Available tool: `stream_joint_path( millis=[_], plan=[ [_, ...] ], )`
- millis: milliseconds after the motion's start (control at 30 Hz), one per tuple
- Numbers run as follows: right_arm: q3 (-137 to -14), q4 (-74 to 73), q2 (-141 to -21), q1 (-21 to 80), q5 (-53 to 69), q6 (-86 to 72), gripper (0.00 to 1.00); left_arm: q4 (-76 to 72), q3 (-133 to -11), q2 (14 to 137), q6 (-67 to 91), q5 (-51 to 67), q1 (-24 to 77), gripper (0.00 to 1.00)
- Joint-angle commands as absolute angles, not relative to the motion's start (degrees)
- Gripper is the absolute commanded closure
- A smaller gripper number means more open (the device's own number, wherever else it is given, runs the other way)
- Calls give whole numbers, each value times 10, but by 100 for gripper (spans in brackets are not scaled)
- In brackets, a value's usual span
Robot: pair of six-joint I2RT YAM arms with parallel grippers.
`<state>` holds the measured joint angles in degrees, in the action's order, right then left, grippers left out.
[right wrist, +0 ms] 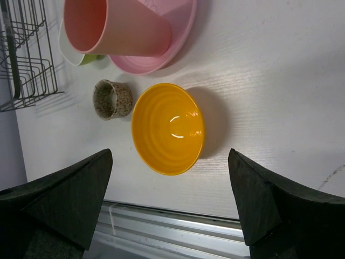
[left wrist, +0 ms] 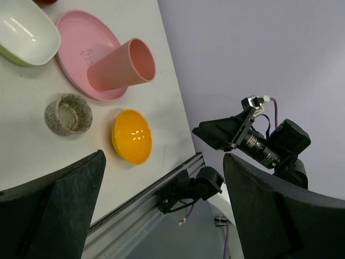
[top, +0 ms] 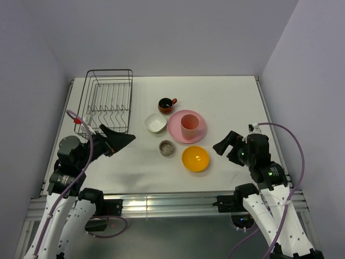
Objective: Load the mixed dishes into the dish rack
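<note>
Right pincer (top: 225, 143) wide open, empty, beside orange bowl (top: 195, 158) near table's (top: 226, 102) front edge; might shove it off; left pincer (top: 121, 139) open, empty too.

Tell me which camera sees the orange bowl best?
The right wrist view. There the orange bowl sits big in the middle, with its inside rings and shine clear. The top view shows it whole but small. The left wrist view shows it smaller too, and at a slant.
</note>
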<state>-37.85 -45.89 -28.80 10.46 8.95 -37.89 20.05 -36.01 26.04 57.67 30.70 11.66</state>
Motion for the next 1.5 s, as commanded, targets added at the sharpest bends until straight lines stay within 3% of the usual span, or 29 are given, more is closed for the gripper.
stream_joint_path(
  millis=[0,267,500,1000,1467],
  plan=[
    [-374,-418,-281,105,100,-382,5,192,-409,280,534,294,140,3],
    [-385,-388,-327,106,107,-375,6,199,-472,390,502,188,244,5],
    [-375,-352,-378,126,105,-381,7,171,-504,466,462,142,264,2],
    [-576,-569,-561,161,149,-333,9,337,-620,499,585,192,274,2],
    [-486,-500,-605,160,153,-319,11,323,-643,568,554,246,273,5]
  ],
)
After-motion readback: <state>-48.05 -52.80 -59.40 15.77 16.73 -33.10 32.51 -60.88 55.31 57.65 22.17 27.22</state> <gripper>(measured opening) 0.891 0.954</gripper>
